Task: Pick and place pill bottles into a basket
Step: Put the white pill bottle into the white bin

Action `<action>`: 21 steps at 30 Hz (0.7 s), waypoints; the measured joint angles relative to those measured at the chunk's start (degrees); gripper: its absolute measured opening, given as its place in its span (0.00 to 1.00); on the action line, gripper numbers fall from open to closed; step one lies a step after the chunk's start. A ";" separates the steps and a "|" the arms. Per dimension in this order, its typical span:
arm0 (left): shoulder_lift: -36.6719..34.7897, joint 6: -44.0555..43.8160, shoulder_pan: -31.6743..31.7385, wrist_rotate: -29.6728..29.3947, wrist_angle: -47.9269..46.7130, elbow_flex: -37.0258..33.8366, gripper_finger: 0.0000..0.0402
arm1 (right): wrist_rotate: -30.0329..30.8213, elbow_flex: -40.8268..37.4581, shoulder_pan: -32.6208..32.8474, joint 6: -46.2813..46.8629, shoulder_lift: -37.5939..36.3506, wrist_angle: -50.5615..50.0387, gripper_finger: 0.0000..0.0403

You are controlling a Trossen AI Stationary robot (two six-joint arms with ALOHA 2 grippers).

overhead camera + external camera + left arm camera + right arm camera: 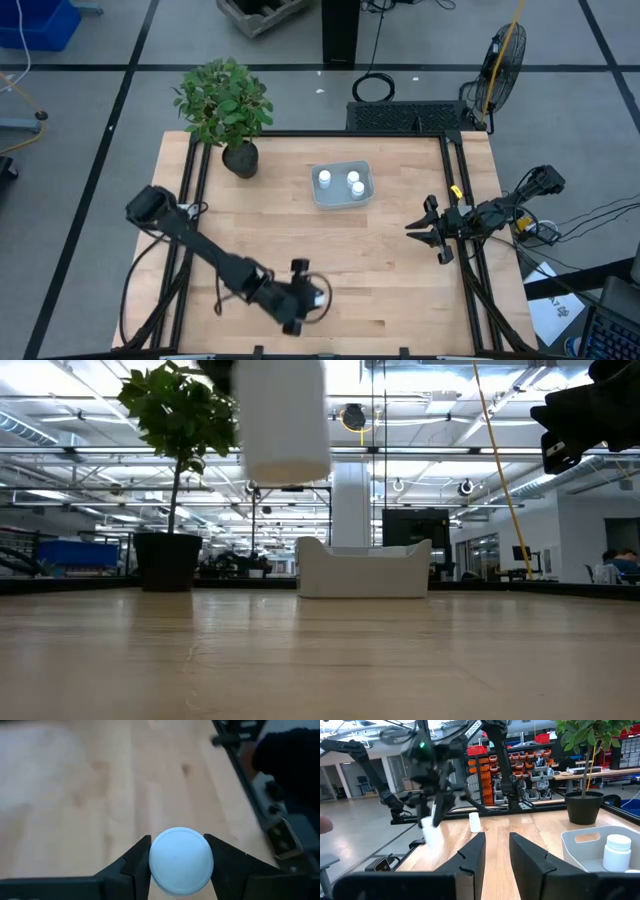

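My left gripper (305, 297) is near the table's near edge, shut on a small white pill bottle (180, 860). In the low view the bottle (285, 420) hangs well above the table. The pale basket (343, 186) sits on the far middle of the table with three white bottles in it. It also shows in the low view (365, 568) and the right wrist view (585, 845). Another white bottle (475, 821) stands on the table, seen only in the right wrist view. My right gripper (428, 231) is nearly shut and empty at the table's right side. My left gripper pinches the bottle between its two fingers, one on each side at the round cap (156, 865). The fingers come from above, pointing down. The bottle is upright, cap up, lifted clear of the table.
A green plant in a dark pot (238, 155) stands at the far left of the table, left of the basket. Black rails (460, 200) run along the table's sides. Bare wood lies between my left gripper and the basket.
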 joint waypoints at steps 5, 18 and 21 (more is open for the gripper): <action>-4.80 6.95 4.82 0.09 -0.62 0.00 0.40 | 0.00 0.00 0.00 0.01 0.00 0.00 0.20; -11.01 15.42 24.20 7.26 0.43 0.02 0.40 | 0.00 0.00 0.00 -0.01 0.00 0.02 0.20; -10.32 15.29 29.10 10.50 2.12 0.02 0.40 | -0.01 0.00 0.00 0.00 0.00 0.01 0.20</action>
